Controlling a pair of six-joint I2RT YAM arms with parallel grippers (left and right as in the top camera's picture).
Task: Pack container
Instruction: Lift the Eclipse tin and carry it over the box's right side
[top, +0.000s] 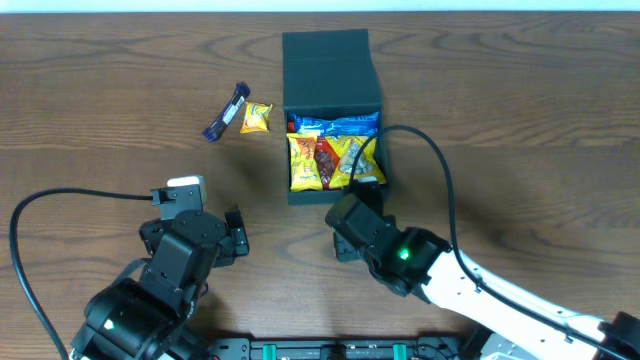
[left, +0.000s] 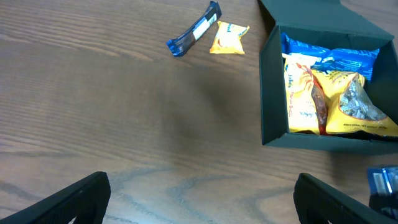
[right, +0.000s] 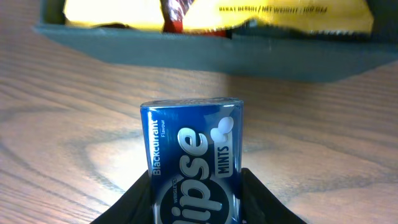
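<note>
Gripping a blue rectangular mint tin, the right gripper sits lower centre, below the dark teal-green cardboard container; the left gripper gapes empty.

The overhead camera looks straight down on the counter from well above. It takes in the container at upper middle and both arms along the bottom edge. The left wrist camera is raised and looks forward and down at a slant across the wood, its own jaws dark in the two bottom corners. With the overhead view it shares the container's open top, the blue bar and the yellow packet. The right wrist camera is nearest of all, looking steeply down at the counter. It faces the container's near wall, and a mint tin between its jaws fills the lower middle.
</note>
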